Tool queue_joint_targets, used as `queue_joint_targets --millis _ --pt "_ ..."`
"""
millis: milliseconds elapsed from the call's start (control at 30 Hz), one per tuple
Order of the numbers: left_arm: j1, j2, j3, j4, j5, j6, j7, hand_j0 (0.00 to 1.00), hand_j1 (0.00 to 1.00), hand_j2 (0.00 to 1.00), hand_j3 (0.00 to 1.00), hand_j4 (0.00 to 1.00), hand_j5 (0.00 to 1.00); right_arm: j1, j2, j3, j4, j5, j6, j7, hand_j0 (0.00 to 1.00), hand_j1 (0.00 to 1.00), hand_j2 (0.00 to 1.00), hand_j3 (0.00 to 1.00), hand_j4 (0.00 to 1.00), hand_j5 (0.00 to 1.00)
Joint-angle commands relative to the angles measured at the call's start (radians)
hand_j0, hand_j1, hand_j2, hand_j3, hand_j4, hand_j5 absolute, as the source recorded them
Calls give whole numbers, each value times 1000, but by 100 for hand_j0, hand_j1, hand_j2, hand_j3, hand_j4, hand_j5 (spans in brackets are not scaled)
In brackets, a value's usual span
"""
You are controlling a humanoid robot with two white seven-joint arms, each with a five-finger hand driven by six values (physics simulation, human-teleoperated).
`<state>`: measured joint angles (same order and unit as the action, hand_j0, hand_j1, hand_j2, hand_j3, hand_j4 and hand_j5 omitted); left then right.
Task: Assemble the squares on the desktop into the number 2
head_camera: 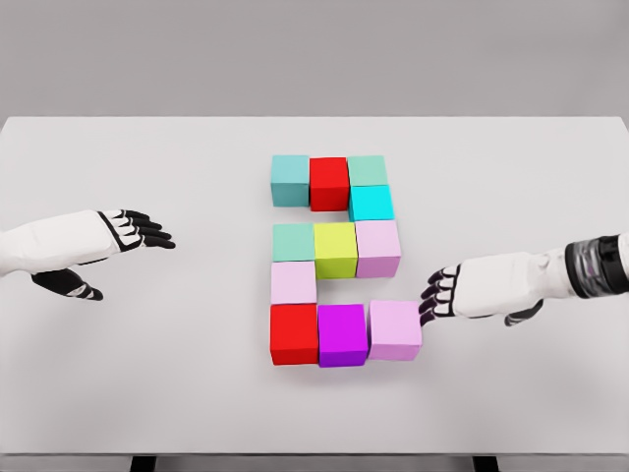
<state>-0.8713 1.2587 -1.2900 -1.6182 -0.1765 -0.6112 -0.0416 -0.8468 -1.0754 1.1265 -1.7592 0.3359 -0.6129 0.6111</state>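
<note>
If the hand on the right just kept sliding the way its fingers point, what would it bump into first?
The right hand points left, fingertips beside the light pink cube at the bottom right of the 2. It would probably meet that cube first, though the hand's height above the table is unclear.

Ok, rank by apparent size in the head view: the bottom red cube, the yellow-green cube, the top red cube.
1. Bottom red cube, largest.
2. Yellow-green cube.
3. Top red cube, smallest.
The differences follow nearness to the camera, so their true sizes may well be equal.
</note>
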Motion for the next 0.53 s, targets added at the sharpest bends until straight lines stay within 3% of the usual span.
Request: queue_joint_targets --millis 0,233,267,333,367,433,467,500 --pt "0 1 1 0 6 0 2 100 100 100 100 100 100 2 2 -1 0 -5 2 0 100 100 100 100 100 100" --pt "0 1 1 0 6 0 0 100 100 100 100 100 100 -11 0 -2 3 -5 2 0 100 100 100 100 100 100" --pt "0 -1 3 1 6 0 2 100 100 100 100 100 100 -15 -1 -13 18 -6 2 0 100 100 100 100 100 100" --pt "0 -38 3 61 6 0 3 100 100 100 100 100 100 -25 -3 -94 133 -9 2 0 100 100 100 100 100 100" --pt "0 -41 3 70 6 0 5 100 100 100 100 100 100 -32 -3 -142 185 -87 2 0 100 100 100 100 100 100" --pt "0 -38 3 72 6 0 5 100 100 100 100 100 100 -34 -1 -155 294 -369 2 0 100 100 100 100 100 100" --pt "2 -38 3 72 6 0 5 100 100 100 100 100 100 -32 -5 -142 333 -604 2 0 100 100 100 100 100 100" --pt "6 -39 3 72 6 0 5 100 100 100 100 100 100 -32 -5 -143 337 -637 2 0 100 100 100 100 100 100"
